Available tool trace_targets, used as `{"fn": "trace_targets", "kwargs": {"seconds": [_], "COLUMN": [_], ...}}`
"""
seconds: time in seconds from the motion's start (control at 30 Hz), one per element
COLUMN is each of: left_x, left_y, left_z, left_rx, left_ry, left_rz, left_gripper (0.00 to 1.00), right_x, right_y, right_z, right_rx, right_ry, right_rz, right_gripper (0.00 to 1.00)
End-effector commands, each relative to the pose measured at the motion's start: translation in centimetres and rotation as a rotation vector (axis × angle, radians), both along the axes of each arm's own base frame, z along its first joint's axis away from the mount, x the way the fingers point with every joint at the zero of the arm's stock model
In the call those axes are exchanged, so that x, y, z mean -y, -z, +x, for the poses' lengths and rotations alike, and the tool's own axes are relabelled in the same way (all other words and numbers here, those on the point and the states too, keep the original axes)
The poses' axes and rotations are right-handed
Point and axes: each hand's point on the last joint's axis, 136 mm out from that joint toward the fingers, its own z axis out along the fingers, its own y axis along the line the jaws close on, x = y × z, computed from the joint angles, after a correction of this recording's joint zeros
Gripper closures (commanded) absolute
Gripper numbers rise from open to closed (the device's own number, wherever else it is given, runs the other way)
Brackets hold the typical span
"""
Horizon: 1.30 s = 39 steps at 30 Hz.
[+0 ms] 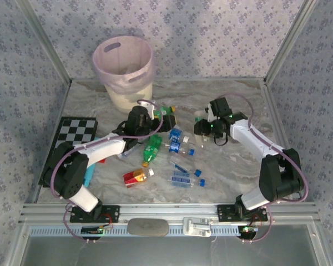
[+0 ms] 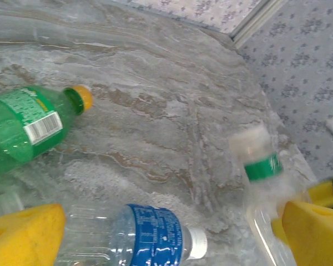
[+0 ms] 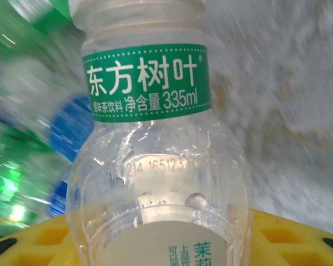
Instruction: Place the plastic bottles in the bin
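Right jaws: closed on a clear green-banded bottle (image 3: 150, 166), with yellow pads (image 3: 288, 238) at either side of its body; whether it is lifted off the desk (image 1: 233, 166) cannot be told.

Left jaws: spread wide with nothing held, hung over a blue-labelled bottle (image 2: 150, 235), a green bottle (image 2: 22, 127) beside it.

Mid-desk: a scatter of plastic bottles (image 1: 183, 178) is left, including a red-and-yellow one (image 1: 136, 177).

Bin (image 1: 127, 83): back left, well apart from both jaws, contents not made out.

Most of the task is judged undone.

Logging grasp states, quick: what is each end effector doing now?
Left end effector: open, holding nothing.
Right end effector: closed on the clear green-banded bottle.
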Motion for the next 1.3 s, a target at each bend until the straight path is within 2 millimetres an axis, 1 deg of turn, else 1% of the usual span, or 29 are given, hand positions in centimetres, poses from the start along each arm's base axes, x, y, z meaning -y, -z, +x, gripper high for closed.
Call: {"fn": "trace_targets", "kwargs": {"seconds": [0.0, 0.1, 0.17, 0.23, 0.33, 0.4, 0.43, 0.63, 0.73, 1.0, 1.13, 1.27], "left_x": [1.7, 2.1, 2.5, 2.8, 3.3, 3.7, 3.8, 4.0, 3.8, 2.8, 2.6, 2.8], "left_y": [-2.8, -3.2, -3.4, -3.7, -3.9, -4.0, -4.0, -3.7, -3.6, -3.6, -3.9, -4.2], "left_z": [-0.4, -1.1, -1.6, -2.1, -2.6, -2.9, -3.0, -2.7, -2.4, -1.3, -0.9, -0.9], "left_rx": [0.065, 0.079, 0.086, 0.096, 0.105, 0.109, 0.113, 0.118, 0.125, 0.157, 0.17, 0.174], "left_ry": [0.071, 0.099, 0.12, 0.14, 0.168, 0.18, 0.184, 0.18, 0.169, 0.101, 0.091, 0.094], "left_rz": [-0.08, -0.082, -0.08, -0.08, -0.078, -0.077, -0.077, -0.047, -0.025, 0.044, 0.056, 0.043], "left_gripper": [0.0, 0.0, 0.0, 0.0, 0.0, 0.0, 0.0, 0.0, 0.0, 0.0, 0.0, 0.03], "right_x": [-2.7, -3.9, -4.7, -5.5, -6.8, -7.7, -8.3, -10.3, -10.8, -12.1, -12.4, -12.8], "right_y": [-5.5, -8.0, -9.2, -9.9, -10.3, -10.1, -11.1, -11.6, -11.7, -11.3, -11.5, -11.4], "right_z": [3.3, 5.4, 6.3, 7.0, 7.4, 7.2, 7.3, 6.2, 5.7, 4.6, 4.3, 4.1], "right_rx": [0.162, 0.239, 0.257, 0.259, 0.251, 0.238, 0.254, 0.242, 0.239, 0.204, 0.201, 0.198], "right_ry": [0.01, 0.039, 0.049, 0.05, 0.033, 0.006, -0.009, -0.065, -0.078, -0.115, -0.125, -0.137], "right_rz": [0.196, 0.315, 0.385, 0.444, 0.513, 0.529, 0.541, 0.565, 0.571, 0.586, 0.592, 0.591], "right_gripper": [0.52, 0.52, 0.52, 0.52, 0.53, 0.53, 0.53, 0.53, 0.52, 0.53, 0.53, 0.53]}}
